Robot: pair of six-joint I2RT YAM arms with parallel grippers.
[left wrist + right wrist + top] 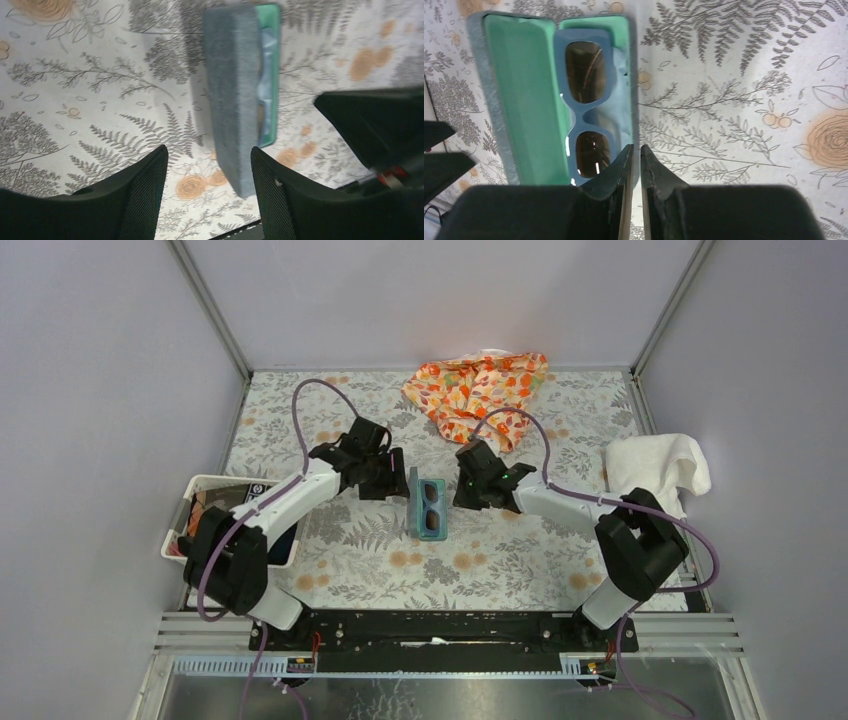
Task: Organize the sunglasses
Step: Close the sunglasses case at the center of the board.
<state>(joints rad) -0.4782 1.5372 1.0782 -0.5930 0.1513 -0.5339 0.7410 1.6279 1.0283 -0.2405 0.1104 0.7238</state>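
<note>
The sunglasses (433, 508) have a blue frame and brown lenses. They lie in the open case (415, 502) at mid table, on a light blue cloth (625, 85). The right wrist view shows the sunglasses (586, 107) beside the case's raised teal-lined lid (524, 90). My right gripper (637, 150) hovers at the case's right rim, jaws almost together with nothing between them. My left gripper (209, 155) is open; the lid's grey outer side (232, 100) stands just ahead, close to its right finger. In the top view the left gripper (395, 478) and right gripper (462, 488) flank the case.
An orange floral cloth (478, 388) lies at the back centre. A white towel (655, 465) sits at the right edge. A white bin (212, 486) with items stands at the left by the left arm. The right arm (380, 125) shows in the left wrist view.
</note>
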